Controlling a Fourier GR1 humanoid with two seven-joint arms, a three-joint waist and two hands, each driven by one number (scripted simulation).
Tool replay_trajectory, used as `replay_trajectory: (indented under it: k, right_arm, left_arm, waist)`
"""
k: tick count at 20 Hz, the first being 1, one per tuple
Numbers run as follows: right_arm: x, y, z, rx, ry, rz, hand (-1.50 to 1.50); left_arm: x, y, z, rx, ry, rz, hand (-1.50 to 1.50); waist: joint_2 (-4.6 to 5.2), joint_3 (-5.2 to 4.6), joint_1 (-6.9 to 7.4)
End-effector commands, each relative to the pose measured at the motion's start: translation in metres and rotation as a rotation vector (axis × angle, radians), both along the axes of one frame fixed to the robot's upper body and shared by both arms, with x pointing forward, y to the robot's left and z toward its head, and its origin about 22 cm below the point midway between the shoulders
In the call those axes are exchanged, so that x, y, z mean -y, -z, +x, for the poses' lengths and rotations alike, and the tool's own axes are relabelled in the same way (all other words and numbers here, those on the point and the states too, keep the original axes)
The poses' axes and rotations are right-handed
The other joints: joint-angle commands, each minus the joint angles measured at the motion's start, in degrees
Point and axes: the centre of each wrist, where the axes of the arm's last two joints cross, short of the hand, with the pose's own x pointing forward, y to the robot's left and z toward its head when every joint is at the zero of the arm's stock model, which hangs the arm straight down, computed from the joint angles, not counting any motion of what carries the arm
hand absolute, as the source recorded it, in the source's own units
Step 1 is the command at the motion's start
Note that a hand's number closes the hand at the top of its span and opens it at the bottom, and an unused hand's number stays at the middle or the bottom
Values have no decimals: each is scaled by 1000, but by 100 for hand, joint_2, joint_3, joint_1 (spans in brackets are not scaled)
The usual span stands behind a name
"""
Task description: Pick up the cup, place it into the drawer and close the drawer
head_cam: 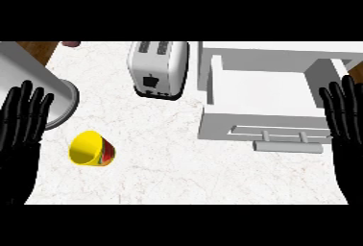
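Observation:
A yellow cup (91, 149) with a red band stands upright on the white marble counter, at the lower left, its mouth facing the view. The white drawer (264, 91) stands pulled out at the right, its inside bare, with a grey bar handle (287, 143) on its front. My left hand (22, 126) rests open at the left edge, fingers up, just left of the cup and apart from it. My right hand (344, 115) rests open at the right edge, fingers up, beside the drawer's right wall.
A white toaster (157, 68) stands at the back between the cup and the drawer. A grey round object (39, 86) fills the upper left corner. A small brown thing (71, 43) shows at the counter's far edge.

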Motion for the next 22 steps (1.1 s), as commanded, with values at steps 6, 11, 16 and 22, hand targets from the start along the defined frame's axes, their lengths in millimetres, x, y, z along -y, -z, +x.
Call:
replay_trajectory:
  k: [6,11,16,22]
  right_arm:
    - [5,-10,6,15,47,50,-150]
    - [22,8,-7,-76,-16,-71,-150]
    - [10,10,11,-68,-23,-63,-150]
    - [13,-2,8,-76,-17,-65,-150]
  left_arm:
    - [-3,-12,-35,29,304,-53,-150]
    - [-31,23,-41,-120,250,-260,-150]
    - [-42,39,-26,-169,245,-272,-150]
    - [-66,75,-14,-225,137,-255,-150]
  waist:
    - [-123,60,-120]
    - [-114,61,-164]
    - [-109,62,-172]
    - [-107,61,-192]
